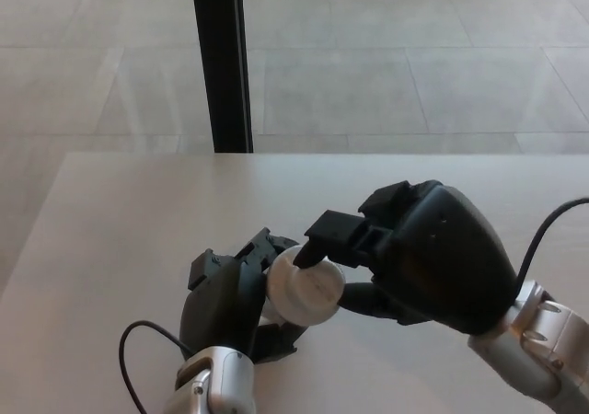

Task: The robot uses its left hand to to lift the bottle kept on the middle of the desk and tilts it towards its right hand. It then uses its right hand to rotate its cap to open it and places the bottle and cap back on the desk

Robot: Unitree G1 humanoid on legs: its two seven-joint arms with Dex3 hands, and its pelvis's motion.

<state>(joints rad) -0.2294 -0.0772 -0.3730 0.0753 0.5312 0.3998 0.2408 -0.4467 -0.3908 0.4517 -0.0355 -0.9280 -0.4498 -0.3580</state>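
Black post behind desk

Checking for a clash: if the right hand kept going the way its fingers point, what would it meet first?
The right hand points toward the robot's left, and its fingers already touch the white cap. Past that, probably the left hand holding the bottle.

Black vertical post, pale tiled floor

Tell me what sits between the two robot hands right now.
In the head view, the white cap lies between them: the left robot hand grips the bottle, mostly hidden, from one side, and the right robot hand closes on the cap.
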